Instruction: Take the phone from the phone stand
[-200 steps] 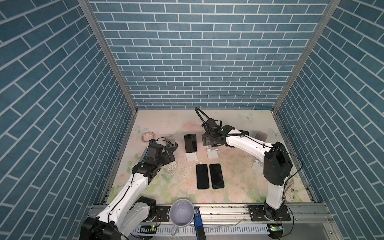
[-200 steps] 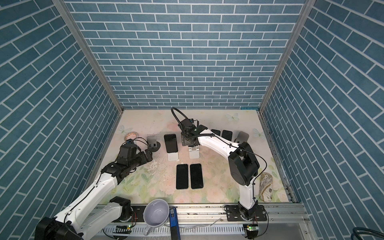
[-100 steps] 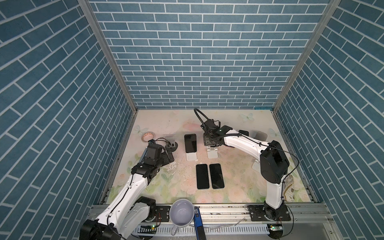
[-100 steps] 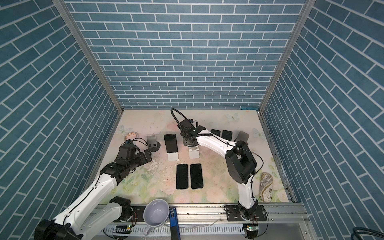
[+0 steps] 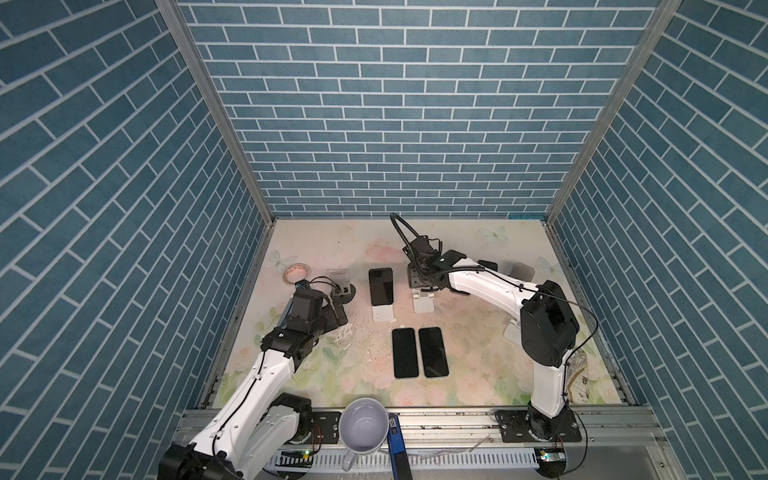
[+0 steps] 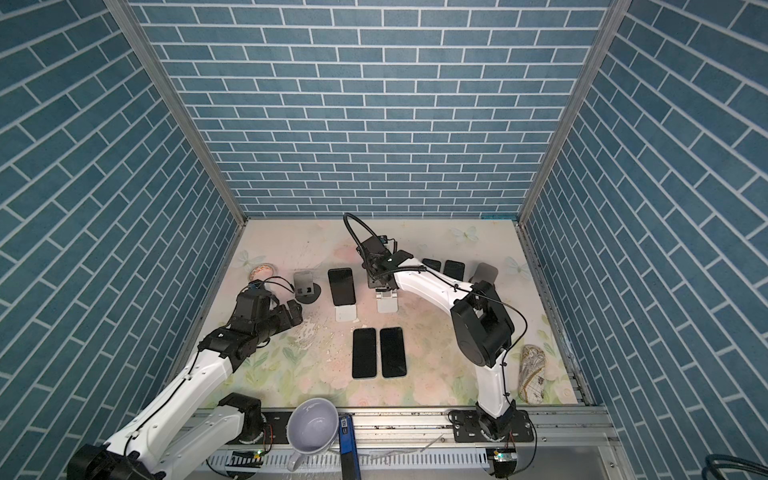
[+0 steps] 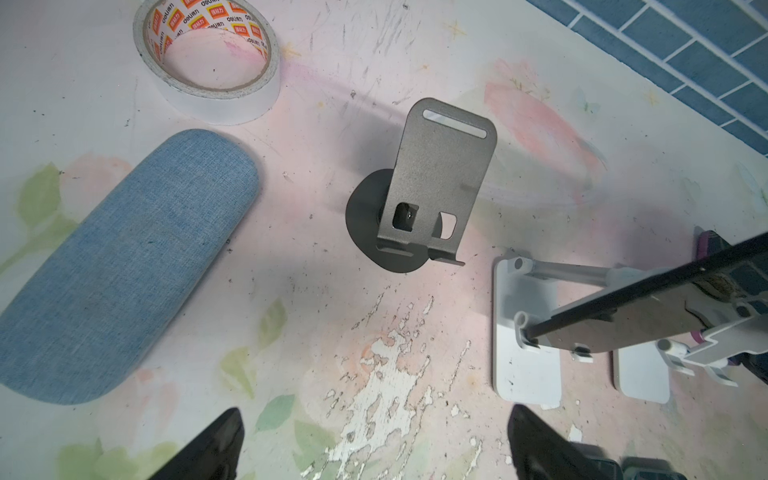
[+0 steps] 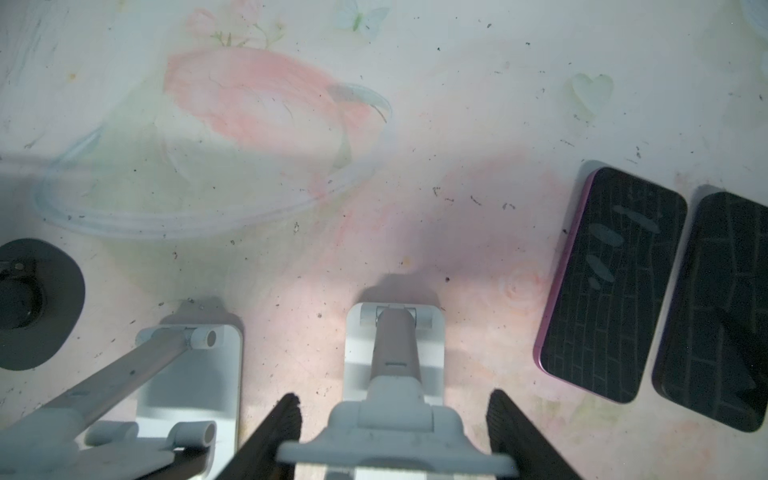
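Clamped on the empty white phone stand.
Closed on the stand's sides with the right end effector, at 12 o'clock from two flat phones; spread fully and holding nothing with the left end effector, at 9 o'clock.

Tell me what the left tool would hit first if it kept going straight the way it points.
Probably the empty grey phone stand, centred ahead of the open left tool. Depth is unclear, so it might touch the table just short of it.
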### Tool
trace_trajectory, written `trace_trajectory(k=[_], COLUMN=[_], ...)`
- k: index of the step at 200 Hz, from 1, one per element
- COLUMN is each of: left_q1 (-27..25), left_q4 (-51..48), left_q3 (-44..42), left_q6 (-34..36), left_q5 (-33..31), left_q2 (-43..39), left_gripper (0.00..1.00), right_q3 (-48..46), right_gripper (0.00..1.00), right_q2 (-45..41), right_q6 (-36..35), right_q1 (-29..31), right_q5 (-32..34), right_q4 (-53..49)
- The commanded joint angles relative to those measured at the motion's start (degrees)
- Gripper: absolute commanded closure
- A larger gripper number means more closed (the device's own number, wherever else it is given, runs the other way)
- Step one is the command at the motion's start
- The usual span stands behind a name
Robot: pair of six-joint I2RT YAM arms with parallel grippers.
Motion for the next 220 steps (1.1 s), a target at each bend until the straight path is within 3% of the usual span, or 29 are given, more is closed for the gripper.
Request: trace_trajectory(k=[1, 158, 220], left_q1=[0.43, 1.25, 1.21], left_q4=[-1.16, -7.77, -7.98], left_q3=[-0.55, 0.59, 1.03], left_q6=[0.7, 2.43, 2.26], left_q5=[-0.79, -3.91, -3.59], left_q2=[-0.72, -6.02, -6.04], left_gripper=[0.0, 0.0, 0.0], right_q3=[5.54, 26.61, 27.24], right_gripper=[0.44, 0.43, 0.28], right_q2=[1.2, 18.9, 18.67], right_q6=[-2.72, -7.73, -7.37], right_q1=[-0.62, -2.32, -2.4], right_q5=[-0.19, -7.13, -8.29], right_q4=[2.52, 1.57, 1.24])
